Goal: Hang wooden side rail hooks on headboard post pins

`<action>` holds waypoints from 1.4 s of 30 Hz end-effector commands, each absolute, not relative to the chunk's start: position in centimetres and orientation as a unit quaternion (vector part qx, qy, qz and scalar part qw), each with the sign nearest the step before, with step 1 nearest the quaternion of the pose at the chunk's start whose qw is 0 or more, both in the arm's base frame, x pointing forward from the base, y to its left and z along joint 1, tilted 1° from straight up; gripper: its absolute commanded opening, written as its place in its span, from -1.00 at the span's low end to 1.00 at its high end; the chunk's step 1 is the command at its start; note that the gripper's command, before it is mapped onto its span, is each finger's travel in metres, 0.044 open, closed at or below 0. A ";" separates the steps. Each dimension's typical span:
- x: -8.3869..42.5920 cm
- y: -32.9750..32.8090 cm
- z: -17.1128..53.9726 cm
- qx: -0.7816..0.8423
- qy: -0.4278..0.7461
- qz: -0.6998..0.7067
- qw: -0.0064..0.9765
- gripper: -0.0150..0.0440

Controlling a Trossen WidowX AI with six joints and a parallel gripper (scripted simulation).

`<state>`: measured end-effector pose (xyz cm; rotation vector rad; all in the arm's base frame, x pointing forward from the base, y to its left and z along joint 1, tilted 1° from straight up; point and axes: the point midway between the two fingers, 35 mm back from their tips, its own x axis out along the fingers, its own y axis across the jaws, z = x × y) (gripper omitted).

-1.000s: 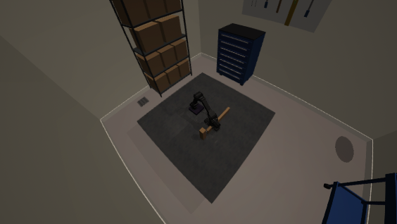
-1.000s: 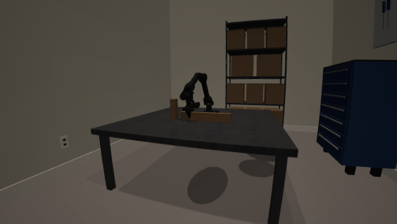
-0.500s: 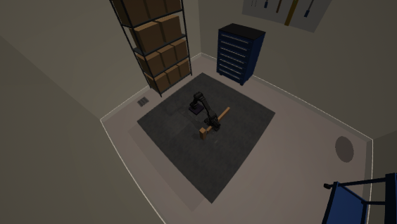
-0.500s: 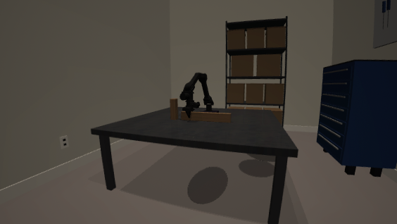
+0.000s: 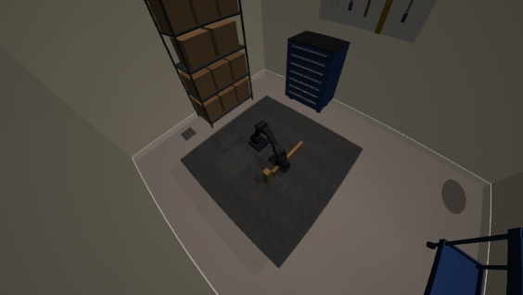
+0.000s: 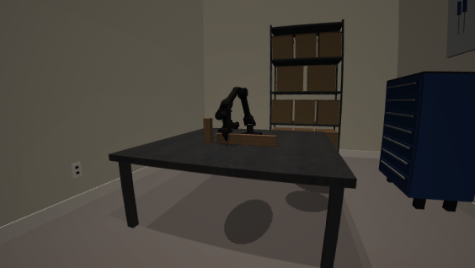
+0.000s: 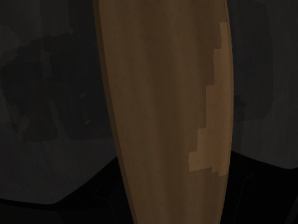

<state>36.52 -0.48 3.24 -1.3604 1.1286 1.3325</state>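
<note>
The wooden side rail lies nearly level, its far end on the table. Its other end points at the upright wooden headboard post, with a small gap between them in the exterior view. My gripper is shut on the rail near its post end, from above. The wrist view shows the rail running between the dark fingers. The hooks, the slot and the pins are too small or hidden to make out. I cannot tell whether the rail's post end is slightly off the table.
The dark table carries the arm, whose base stands behind the rail in the exterior view. A shelf with boxes and a blue drawer cabinet stand on the floor away from the table.
</note>
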 end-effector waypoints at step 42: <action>36.7 -0.4 4.5 -0.552 0.452 0.535 0.453 -0.49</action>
